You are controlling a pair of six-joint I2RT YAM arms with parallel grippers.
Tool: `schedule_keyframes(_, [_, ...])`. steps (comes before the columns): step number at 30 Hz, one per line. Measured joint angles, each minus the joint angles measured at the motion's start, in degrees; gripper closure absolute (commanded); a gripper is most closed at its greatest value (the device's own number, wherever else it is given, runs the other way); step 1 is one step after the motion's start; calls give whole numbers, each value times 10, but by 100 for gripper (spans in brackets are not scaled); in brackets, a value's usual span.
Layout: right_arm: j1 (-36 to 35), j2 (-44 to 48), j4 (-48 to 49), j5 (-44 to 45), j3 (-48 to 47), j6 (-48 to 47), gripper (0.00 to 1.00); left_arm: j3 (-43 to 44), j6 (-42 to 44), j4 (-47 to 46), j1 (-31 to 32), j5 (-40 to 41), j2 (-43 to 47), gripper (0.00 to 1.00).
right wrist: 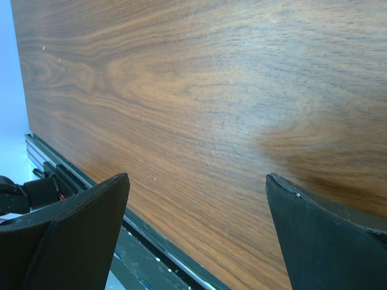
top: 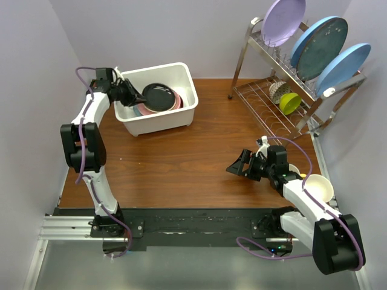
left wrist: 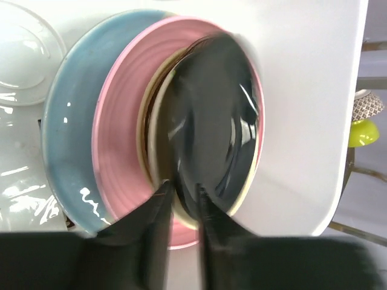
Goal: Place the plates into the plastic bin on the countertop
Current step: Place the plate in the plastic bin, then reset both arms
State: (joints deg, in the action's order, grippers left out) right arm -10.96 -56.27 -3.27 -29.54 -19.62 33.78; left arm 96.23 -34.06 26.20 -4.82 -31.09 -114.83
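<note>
Fingers (left wrist: 154, 232) of the left gripper (left wrist: 183, 208) are straddling the dark plate (left wrist: 211, 121) rim, opening to release it; it is leaning on the pink plate (left wrist: 121, 151) inside the plastic bin (top: 158, 124), upper left. Advisable: spreading fully before withdrawing. The right gripper (top: 242, 166) is idling agape.

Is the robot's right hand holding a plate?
No, the right hand is wide open and empty, with only the brown countertop in front of it.

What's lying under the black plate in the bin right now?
Under the black plate, the edge of a dark-rimmed cream plate shows, then the pink plate and the blue plate. Their centres, and anything below, are covered.
</note>
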Motion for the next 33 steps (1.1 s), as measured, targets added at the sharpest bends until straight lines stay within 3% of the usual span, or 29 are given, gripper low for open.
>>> schedule_keyframes(3, [0,0,0,0,0,0,1,10,2,0,0,0,0,26])
schedule_keyframes(12, [0,0,0,0,0,0,1,20,23,2,0,8,9,0])
schedule_keyframes(22, [0,2,-5,5,0,-4,1,21,33,-10,0,7,101,0])
schedule_keyframes(33, [-1,19,-109,65,-60,-31,1,14,92,4,5,57,232,0])
